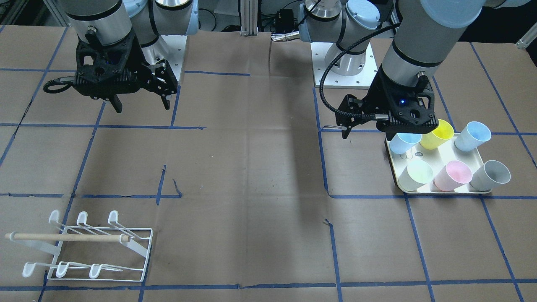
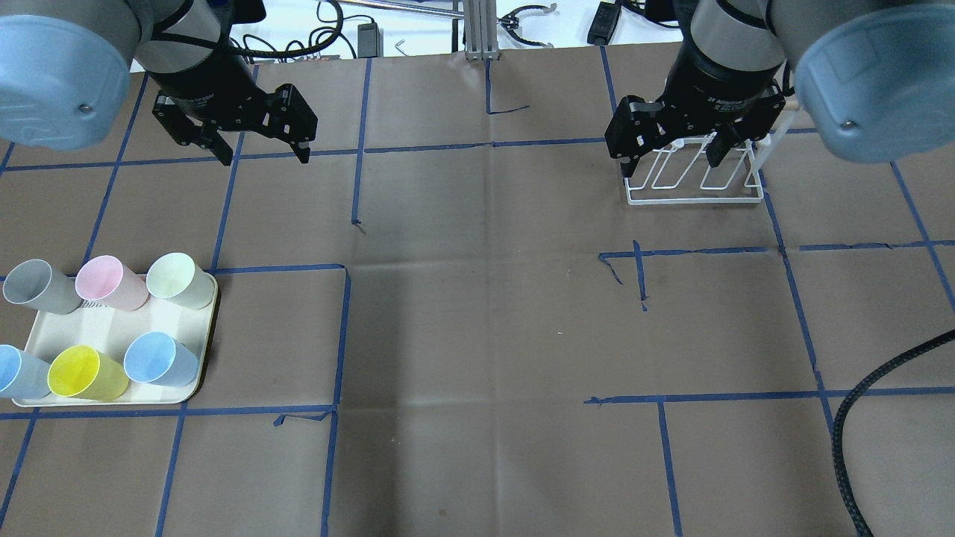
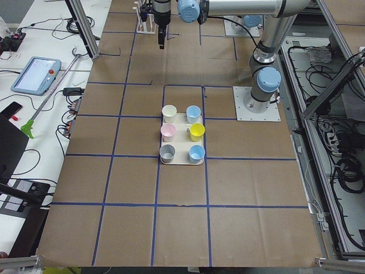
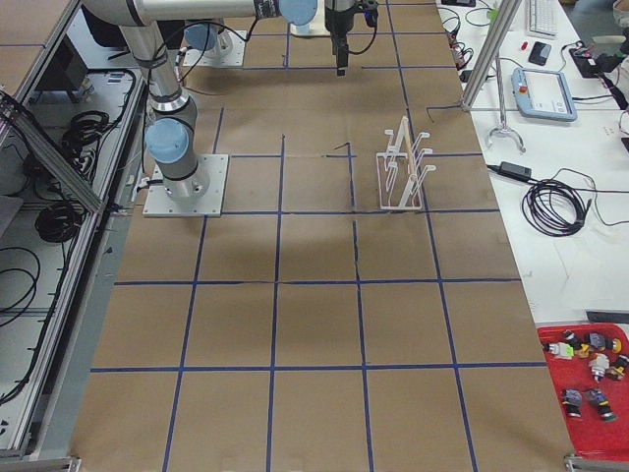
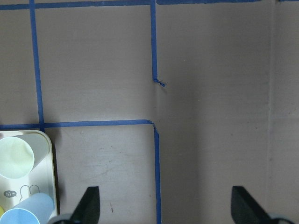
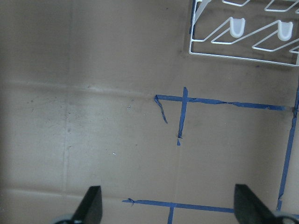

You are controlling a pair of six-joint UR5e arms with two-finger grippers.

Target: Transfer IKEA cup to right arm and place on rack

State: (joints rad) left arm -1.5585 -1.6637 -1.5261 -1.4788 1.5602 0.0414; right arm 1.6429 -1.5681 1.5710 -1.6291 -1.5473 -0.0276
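Note:
Several plastic cups stand on a cream tray [image 2: 112,322]: grey [image 2: 37,285], pink [image 2: 108,282], pale green [image 2: 179,280], yellow [image 2: 86,371] and two light blue, one of them [image 2: 160,358] nearest the table's middle. My left gripper [image 2: 265,158] is open and empty, high above the table beyond the tray; the left wrist view shows the tray's corner [image 5: 50,186] at lower left. My right gripper [image 2: 669,165] is open and empty, hovering over bare table, clear of the white wire rack [image 2: 694,190]. The rack [image 1: 96,247] carries nothing but its wooden dowel.
Brown cardboard marked with blue tape lines covers the table [image 2: 485,313]. A black cable [image 2: 865,418] loops in at the near right. Both arm bases [image 1: 344,63] stand at the robot's edge. Pendants and cables lie off the table's far side [image 4: 541,93].

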